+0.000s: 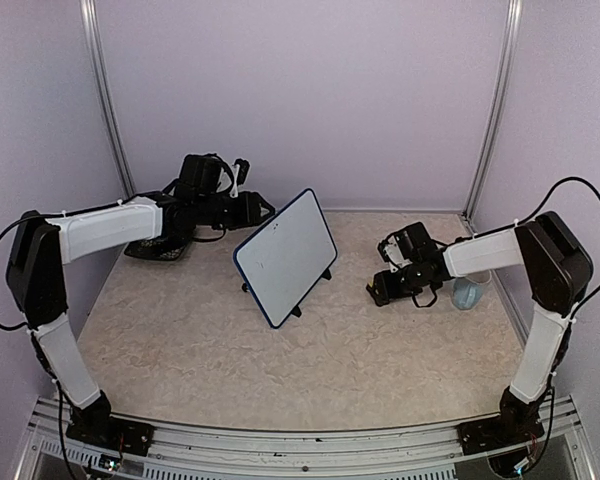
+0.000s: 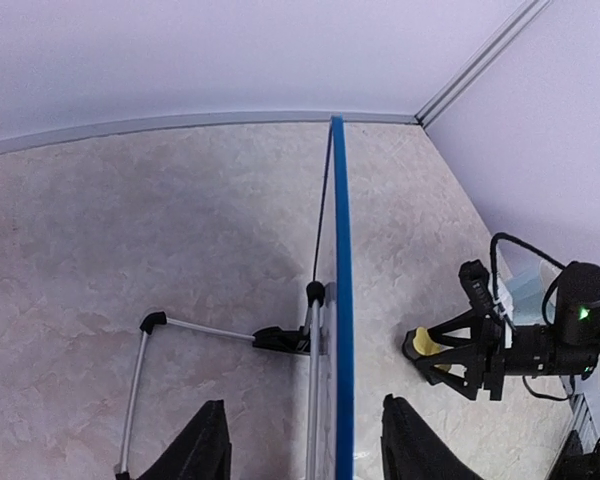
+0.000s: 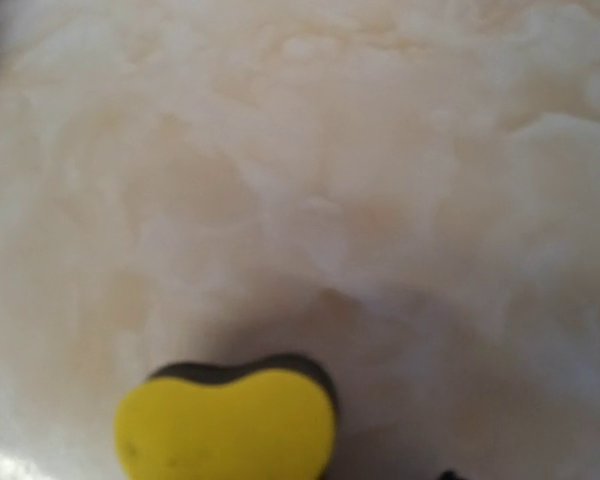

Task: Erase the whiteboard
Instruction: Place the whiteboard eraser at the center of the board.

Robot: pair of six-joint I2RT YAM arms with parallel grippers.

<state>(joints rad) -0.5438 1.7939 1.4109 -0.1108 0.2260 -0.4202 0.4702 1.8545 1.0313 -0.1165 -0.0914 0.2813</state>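
The whiteboard (image 1: 285,255) stands tilted on its feet mid-table, its white face toward the arms. In the left wrist view I see its blue frame (image 2: 340,300) edge-on. My left gripper (image 1: 263,210) is at the board's upper left corner. It (image 2: 310,440) is open, one finger on each side of the frame, neither touching. My right gripper (image 1: 383,272) is low over the table to the board's right, its fingers spread. The yellow sponge (image 2: 430,345) lies at their tips. Blurred, the sponge (image 3: 225,420) rests on the table, with no finger pressing it.
A black dish (image 1: 155,250) lies at the back left under the left arm. A pale blue cup (image 1: 467,293) stands by the right arm near the right wall. The board's wire stand (image 2: 140,390) spreads behind it. Walls close in the back and both sides.
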